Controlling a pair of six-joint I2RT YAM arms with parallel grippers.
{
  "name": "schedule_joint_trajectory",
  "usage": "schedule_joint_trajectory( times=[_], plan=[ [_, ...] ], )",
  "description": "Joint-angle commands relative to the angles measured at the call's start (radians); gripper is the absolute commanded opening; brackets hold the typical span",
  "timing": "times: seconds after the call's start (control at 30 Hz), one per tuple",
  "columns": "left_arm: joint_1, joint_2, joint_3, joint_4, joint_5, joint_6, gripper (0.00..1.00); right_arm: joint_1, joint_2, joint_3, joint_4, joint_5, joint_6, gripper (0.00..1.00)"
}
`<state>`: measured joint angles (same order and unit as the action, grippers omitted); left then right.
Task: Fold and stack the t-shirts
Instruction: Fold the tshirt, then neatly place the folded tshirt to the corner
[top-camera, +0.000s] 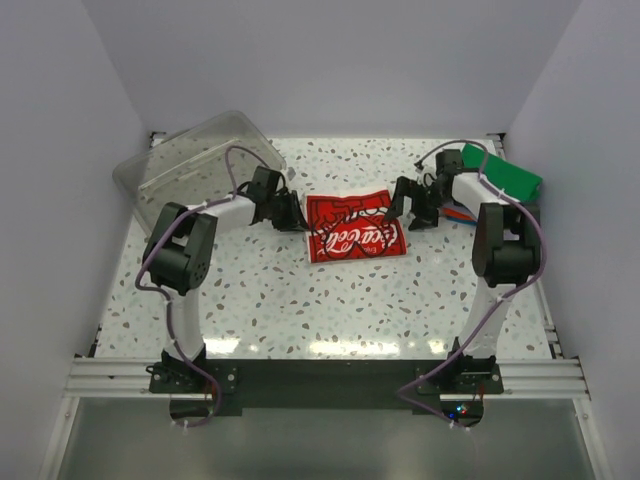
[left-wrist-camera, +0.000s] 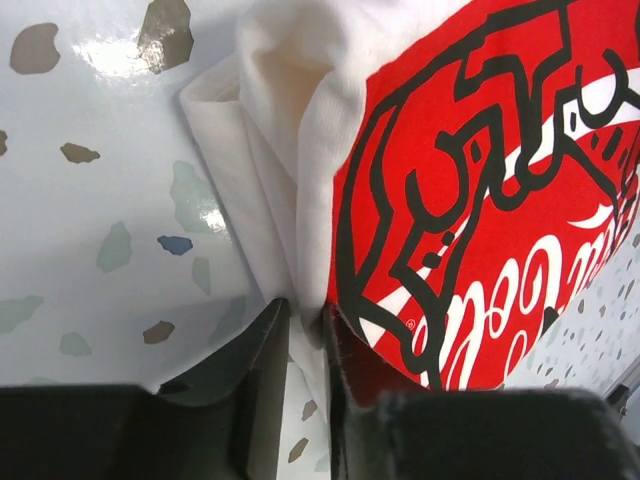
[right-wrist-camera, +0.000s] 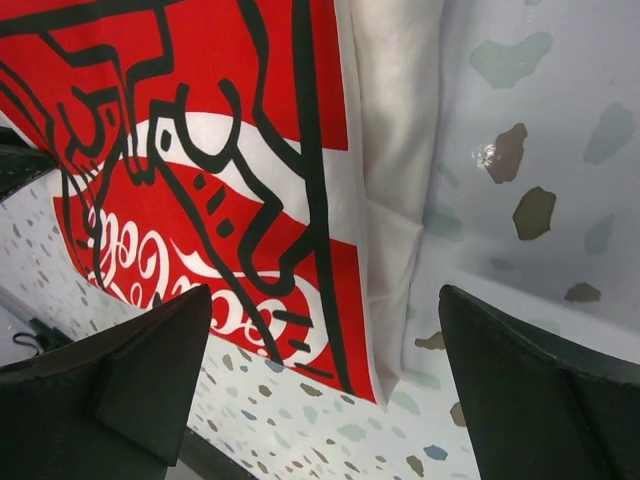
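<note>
While the left pincer (left-wrist-camera: 305, 318) nips the printed shirt (top-camera: 352, 230) and the right pincer (right-wrist-camera: 325, 350) gapes, a tub (top-camera: 195, 158) lies behind.

A white, speckled terrazzo counter (top-camera: 350, 310) fills mid-frame, boxed by plain pale walls (top-camera: 340, 60) at the top, left and right. Light glares along its lower edge, just above an aluminium rail (top-camera: 320, 378).
</note>
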<state>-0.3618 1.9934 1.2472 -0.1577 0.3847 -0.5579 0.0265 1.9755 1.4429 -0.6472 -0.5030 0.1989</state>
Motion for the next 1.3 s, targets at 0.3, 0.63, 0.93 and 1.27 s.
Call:
schedule_joint_trajectory(
  times=[0.3, 0.63, 0.93, 1.27],
  plan=[
    [-0.005, 0.059, 0.041, -0.039, -0.021, 0.046, 0.0, -0.023, 0.094, -0.015, 0.076, -0.091, -0.053, 0.99],
    [-0.005, 0.047, -0.006, -0.031, -0.013, 0.05, 0.0, -0.02, 0.131, -0.099, 0.222, -0.187, 0.033, 0.99],
    [-0.008, 0.05, -0.003, -0.023, -0.001, 0.044, 0.0, 0.061, 0.157, -0.115, 0.282, -0.17, 0.079, 0.99],
    [-0.022, 0.054, 0.001, -0.017, 0.002, 0.036, 0.0, 0.142, 0.192, -0.082, 0.29, -0.163, 0.112, 0.65]
  ],
)
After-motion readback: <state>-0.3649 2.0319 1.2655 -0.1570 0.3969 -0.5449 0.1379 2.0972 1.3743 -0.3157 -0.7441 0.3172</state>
